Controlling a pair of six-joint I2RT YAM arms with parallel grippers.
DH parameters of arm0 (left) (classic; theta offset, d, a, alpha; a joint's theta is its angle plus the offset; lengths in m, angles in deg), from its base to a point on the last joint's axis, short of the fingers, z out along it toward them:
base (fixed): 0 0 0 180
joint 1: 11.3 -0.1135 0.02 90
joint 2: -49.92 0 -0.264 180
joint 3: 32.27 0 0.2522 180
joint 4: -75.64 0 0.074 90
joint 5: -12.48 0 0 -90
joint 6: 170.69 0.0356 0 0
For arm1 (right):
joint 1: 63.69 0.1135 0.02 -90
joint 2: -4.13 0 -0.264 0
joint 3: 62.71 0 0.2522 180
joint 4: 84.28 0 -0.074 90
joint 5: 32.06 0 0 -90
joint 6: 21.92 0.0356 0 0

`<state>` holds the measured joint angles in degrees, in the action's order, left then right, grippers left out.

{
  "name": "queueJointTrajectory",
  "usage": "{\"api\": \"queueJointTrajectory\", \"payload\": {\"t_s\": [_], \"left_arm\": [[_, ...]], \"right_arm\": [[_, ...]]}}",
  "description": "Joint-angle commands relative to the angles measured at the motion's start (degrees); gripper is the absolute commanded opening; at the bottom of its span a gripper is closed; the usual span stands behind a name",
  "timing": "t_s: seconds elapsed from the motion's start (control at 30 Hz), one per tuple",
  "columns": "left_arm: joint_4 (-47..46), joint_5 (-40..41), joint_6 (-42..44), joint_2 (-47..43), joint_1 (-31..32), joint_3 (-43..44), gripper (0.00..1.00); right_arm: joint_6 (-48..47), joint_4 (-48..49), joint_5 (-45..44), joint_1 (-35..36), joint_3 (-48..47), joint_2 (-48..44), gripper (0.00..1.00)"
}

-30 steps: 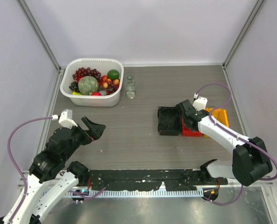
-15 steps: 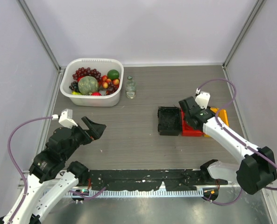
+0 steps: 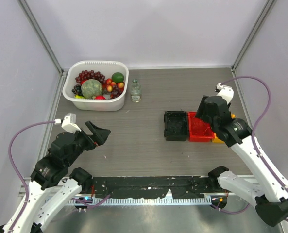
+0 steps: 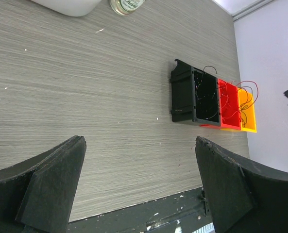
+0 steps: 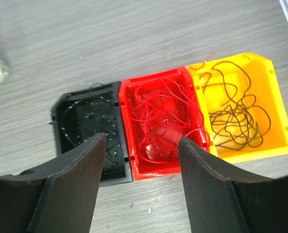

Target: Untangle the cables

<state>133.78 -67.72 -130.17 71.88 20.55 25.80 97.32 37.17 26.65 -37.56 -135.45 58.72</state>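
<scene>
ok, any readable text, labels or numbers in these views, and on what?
No text can be read in any view.
On the glass bottle: faint marks, too blurred and cropped to read.
On the black bin, red bin and yellow bin: no markings visible.

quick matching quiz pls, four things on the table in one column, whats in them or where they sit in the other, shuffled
Things:
1. red bin
2. yellow bin
3. white tub
4. glass bottle

Contents or place:
a. holds fruit
b. holds thin dark wires
c. stands upright just right of the tub, as the top view shows it
d. holds thin red wires

Pairs: 1-d, 2-b, 3-a, 4-c
</scene>
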Motion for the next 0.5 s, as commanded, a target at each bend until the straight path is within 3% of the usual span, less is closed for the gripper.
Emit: {"api": "queueJointTrajectory", "payload": {"t_s": [0.0, 0.13, 0.23, 0.47], "left_arm": [[-2.46, -0.4, 0.08, 0.1, -0.22, 0.42, 0.99], [-3.33, -0.66, 1.04, -0.16, -0.22, 0.95, 1.0], [-6.66, -3.64, 3.23, -0.33, -0.22, 1.74, 1.0], [-13.26, -7.95, 8.94, -3.14, -0.22, 7.8, 1.0]], "right_arm": [[-4.36, 6.28, 5.0, -0.11, -2.02, -7.1, 0.66], [-8.04, 14.88, 9.92, -0.11, 1.14, -15.97, 0.71], [-9.37, 20.09, 12.48, -0.11, 3.34, -22.39, 0.82], [-13.14, 29.59, 13.7, -0.11, 6.51, -31.73, 0.83]]}}
